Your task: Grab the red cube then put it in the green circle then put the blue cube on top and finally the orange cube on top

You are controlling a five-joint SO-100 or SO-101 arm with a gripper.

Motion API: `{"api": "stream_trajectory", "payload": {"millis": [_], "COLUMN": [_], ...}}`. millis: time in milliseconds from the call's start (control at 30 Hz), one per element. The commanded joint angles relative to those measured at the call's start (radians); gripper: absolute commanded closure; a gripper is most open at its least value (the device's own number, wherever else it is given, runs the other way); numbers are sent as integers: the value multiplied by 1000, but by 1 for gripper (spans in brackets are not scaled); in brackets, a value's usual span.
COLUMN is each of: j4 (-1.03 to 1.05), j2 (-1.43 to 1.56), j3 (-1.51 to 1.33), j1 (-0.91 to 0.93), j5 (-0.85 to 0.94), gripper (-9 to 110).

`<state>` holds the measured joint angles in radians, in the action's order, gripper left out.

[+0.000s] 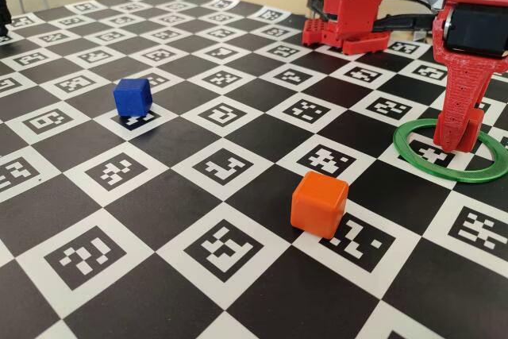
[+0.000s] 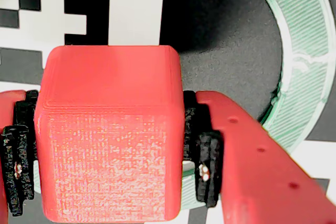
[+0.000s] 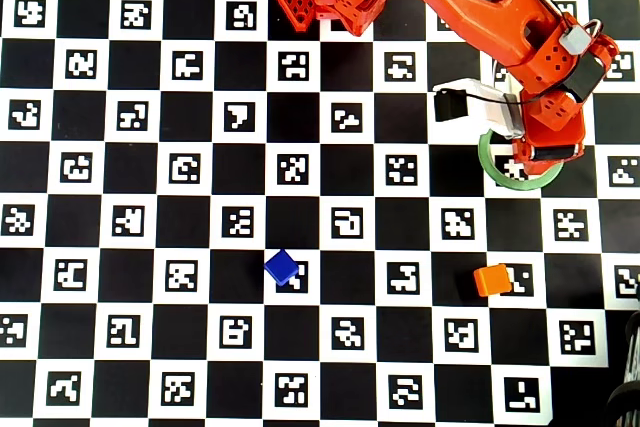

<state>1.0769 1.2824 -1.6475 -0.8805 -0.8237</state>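
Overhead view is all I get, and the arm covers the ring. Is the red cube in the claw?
Observer: Yes, the wrist view shows the red cube clamped between the claw's pads.
Operator: Is it over the ring?
Observer: The fixed view shows the claw reaching down inside the green ring.
Operator: Anything else in there?
Observer: No; the blue cube and the orange cube sit well outside it.

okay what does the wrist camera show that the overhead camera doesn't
Only the wrist view shows the red cube clamped between the gripper fingers' black pads. In the overhead view the arm hides that cube. Only the overhead view shows the blue cube and the orange cube, both loose on the checkered board, away from the arm. Both show the green circle beneath the gripper.
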Motion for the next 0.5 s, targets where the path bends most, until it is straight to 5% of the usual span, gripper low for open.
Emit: {"api": "stream_trajectory", "payload": {"millis": [0, 467], "j4": [2, 6], "j2": [25, 9], "j3": [3, -5], "j1": [8, 12], "j5": [-3, 3], "gripper": [96, 96]}}
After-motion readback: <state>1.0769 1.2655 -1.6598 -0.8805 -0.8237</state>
